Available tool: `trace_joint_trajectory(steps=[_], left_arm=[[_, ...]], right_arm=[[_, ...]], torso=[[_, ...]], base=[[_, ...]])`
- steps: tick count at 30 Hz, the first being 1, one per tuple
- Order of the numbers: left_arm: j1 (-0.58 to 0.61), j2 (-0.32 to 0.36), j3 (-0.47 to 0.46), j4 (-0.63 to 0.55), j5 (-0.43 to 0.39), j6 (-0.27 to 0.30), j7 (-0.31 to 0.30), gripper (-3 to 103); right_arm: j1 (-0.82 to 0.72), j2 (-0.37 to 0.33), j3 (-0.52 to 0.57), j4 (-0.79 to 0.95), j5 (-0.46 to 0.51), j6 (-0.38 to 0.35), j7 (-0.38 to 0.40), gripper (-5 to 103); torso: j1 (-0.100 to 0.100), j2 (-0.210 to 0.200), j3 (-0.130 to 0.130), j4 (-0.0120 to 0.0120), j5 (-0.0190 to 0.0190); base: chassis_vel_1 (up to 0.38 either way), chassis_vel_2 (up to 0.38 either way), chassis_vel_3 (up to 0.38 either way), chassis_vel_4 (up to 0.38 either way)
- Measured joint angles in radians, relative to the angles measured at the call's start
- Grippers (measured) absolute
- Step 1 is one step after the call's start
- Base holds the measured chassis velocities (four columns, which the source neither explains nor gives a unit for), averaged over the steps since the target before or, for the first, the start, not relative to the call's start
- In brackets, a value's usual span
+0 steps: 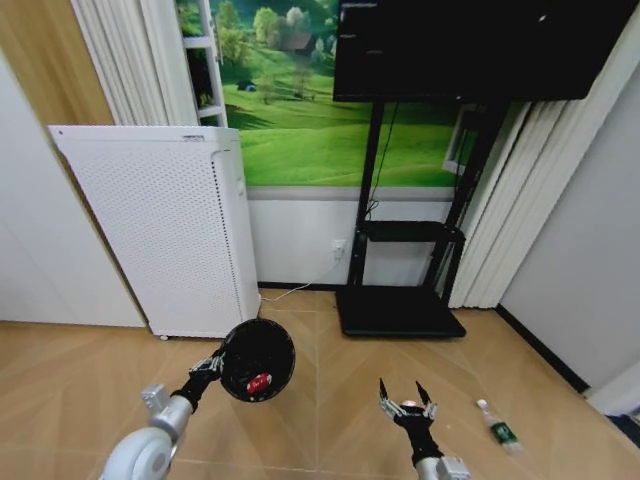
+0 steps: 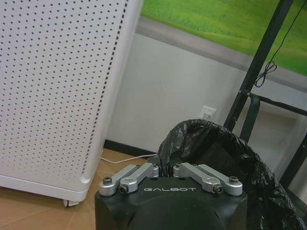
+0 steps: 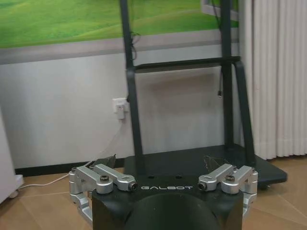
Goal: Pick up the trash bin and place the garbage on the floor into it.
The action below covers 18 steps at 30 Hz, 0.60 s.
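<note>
**Bin held up in the left claw, bottle on the floor to the right**

The white perforated appliance (image 1: 165,235) stands against the wall at the left of the head view, on the wooden floor (image 1: 80,390). In the left wrist view its dotted panel (image 2: 53,91) rests on a small caster, with a white cable running along the skirting behind it. Beside it, toward the middle of the room, a black stand (image 1: 400,270) carries a dark screen (image 1: 470,45) above a low base plate; the green meadow mural (image 1: 330,130) runs behind both. The right wrist view looks at the stand's uprights (image 3: 132,96), with a wall socket (image 3: 120,107) just beside them.

The bin (image 1: 257,359) is off the floor, tilted so that its mouth faces the head camera, in front of the appliance's lower corner. It is lined with a black bag, seen crumpled over the rim in the left wrist view (image 2: 216,153). A small red-and-white piece (image 1: 259,382) lies inside it, near the lower rim.

The left claw (image 1: 211,366) is clenched on the bin's rim at its left side; in the left wrist view its fingers (image 2: 139,173) are drawn together on the bag-covered edge.

The right claw (image 1: 406,402) hangs released, low over bare floor, its fingers (image 3: 100,178) spread wide with nothing between them.

The bottle (image 1: 499,427), clear with a green label, lies on the floor to the right of the right claw, apart from it.
</note>
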Motion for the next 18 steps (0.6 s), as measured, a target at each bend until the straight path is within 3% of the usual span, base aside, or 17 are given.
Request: trace_joint_trajectory(steps=[5, 12, 18], left_arm=[[-0.006, -0.007, -0.01, 0.016, 0.031, -0.04, -0.007, 7], [-0.011, -0.012, -0.014, 0.041, 0.096, -0.091, 0.0, 7], [-0.001, -0.011, -0.022, 0.067, 0.138, -0.107, 0.056, 7]], right_arm=[[0.0, 0.012, 0.009, -0.018, -0.003, 0.015, 0.003, 100], [-0.003, 0.022, 0.011, -0.032, -0.006, 0.028, 0.003, 100], [-0.007, 0.035, 0.007, -0.048, -0.038, 0.047, -0.016, 100]], torso=[[0.0, 0.0, 0.0, 0.0003, -0.0005], [0.0, 0.0, 0.0, 0.0001, -0.0004], [0.0, 0.0, 0.0, 0.0006, -0.0008]], base=[[-0.206, -0.233, 0.255, 0.192], [0.016, 0.003, -0.016, -0.016], [0.044, 0.04, -0.046, -0.036]])
